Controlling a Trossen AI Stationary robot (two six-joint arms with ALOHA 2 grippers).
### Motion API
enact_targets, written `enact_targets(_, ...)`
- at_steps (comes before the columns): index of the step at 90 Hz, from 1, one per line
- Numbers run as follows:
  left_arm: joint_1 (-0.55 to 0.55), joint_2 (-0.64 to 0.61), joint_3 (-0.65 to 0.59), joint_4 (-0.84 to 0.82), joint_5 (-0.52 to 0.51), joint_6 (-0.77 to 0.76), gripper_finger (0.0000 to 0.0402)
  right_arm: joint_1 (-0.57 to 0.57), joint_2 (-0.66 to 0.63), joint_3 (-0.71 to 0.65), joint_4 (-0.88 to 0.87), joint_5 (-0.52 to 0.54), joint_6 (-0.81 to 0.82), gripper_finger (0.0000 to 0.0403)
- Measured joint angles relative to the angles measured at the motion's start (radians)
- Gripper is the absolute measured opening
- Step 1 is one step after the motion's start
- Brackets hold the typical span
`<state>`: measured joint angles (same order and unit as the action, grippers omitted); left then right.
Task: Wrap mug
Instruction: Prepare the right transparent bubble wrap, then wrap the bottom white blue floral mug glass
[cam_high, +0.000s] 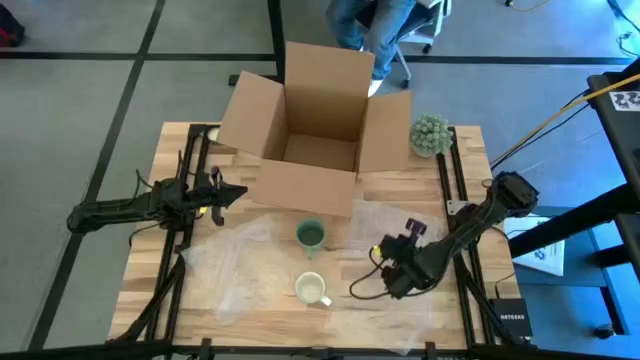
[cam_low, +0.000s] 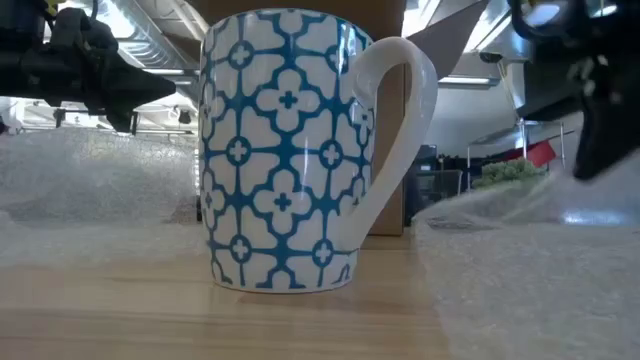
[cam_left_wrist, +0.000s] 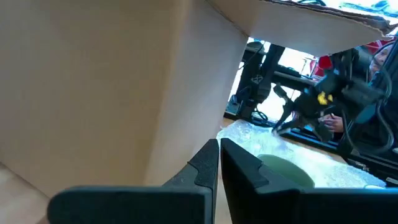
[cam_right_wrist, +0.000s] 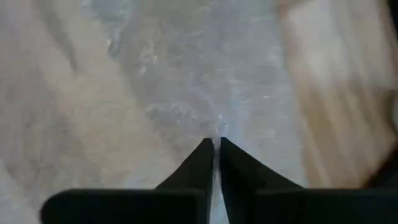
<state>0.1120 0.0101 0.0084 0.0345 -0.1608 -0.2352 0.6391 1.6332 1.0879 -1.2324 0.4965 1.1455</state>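
Observation:
A white mug with a blue pattern (cam_high: 312, 290) (cam_low: 285, 150) stands upright on the table near its front edge, handle toward the right. A green mug (cam_high: 310, 235) (cam_left_wrist: 286, 171) stands just behind it. Clear bubble wrap (cam_high: 250, 260) (cam_right_wrist: 186, 81) lies spread over the table around both mugs. My right gripper (cam_high: 386, 280) (cam_right_wrist: 216, 143) is right of the patterned mug, pointing down, shut on the wrap. My left gripper (cam_high: 240, 192) (cam_left_wrist: 219, 146) hovers shut by the cardboard box's left front corner, holding nothing. My right gripper pinches the bubble wrap (cam_right_wrist: 217, 127) between its two fingertips, coming from above and pointing down. One layer or several, I cannot tell. In the low view the wrap's right part (cam_low: 530, 215) rises off the table toward the gripper.
An open cardboard box (cam_high: 315, 130) stands at the table's far middle, flaps up. A green ball-shaped plant (cam_high: 430, 133) sits to its right. A person (cam_high: 365, 25) is beyond the far edge. Black rails (cam_high: 185, 230) run along both table sides.

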Motion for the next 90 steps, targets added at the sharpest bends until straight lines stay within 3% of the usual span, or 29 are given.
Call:
enact_targets(22,0.0,0.0,0.0,0.0,0.0,0.0,0.0,-0.132,-0.127,0.025,-0.288,0.097,0.157,0.0001)
enact_targets(50,0.0,0.0,0.0,0.0,-0.001,-0.013,0.0,-0.392,-0.174,-0.082,-0.235,0.279,0.101,0.0003)
enact_targets(66,0.0,0.0,0.0,0.0,-0.001,-0.019,0.0,-0.526,-0.173,-0.149,-0.172,0.29,0.048,0.0006)
enact_targets(76,0.0,0.0,0.0,0.0,-0.001,-0.019,0.0,-0.58,-0.173,-0.16,-0.114,0.254,-0.039,0.0034)
enact_targets(90,0.0,0.0,0.0,0.0,-0.001,-0.019,0.0,-0.596,-0.173,-0.128,-0.118,0.218,-0.13,0.0109)
